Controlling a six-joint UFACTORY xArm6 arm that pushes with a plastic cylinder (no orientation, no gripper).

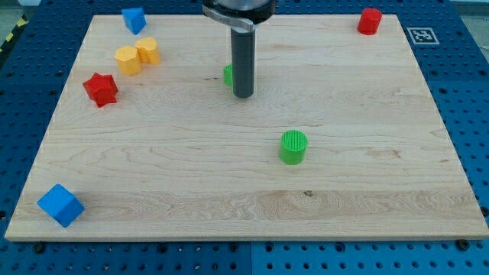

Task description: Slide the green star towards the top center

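Although most of it is hidden behind the dark rod, a sliver of green plastic (228, 75) shows just at the view's left of the shaft, and that is presumably the green star block; its shape cannot be made out from here. It sits a little above the middle of the pale wooden surface (367, 198), somewhat to the view's left of centre, with the top edge not far beyond it. My tip (243, 96) rests on the board touching or just beside that green piece, slightly toward the view's right and bottom of it. There is no claw on this arm, only the straight rod, so nothing opens or closes. For the coming push, what matters is that the star lies up and to the view's left of the tip; a stroke toward the view's top would, I judge, carry it upward, though the tip may need to come more squarely beneath it to avoid nudging it leftward. I cannot judge any long axis on the star. No brand or readable writing appears; only a black-and-white square marker (420, 34) sits off the board at the view's top right.
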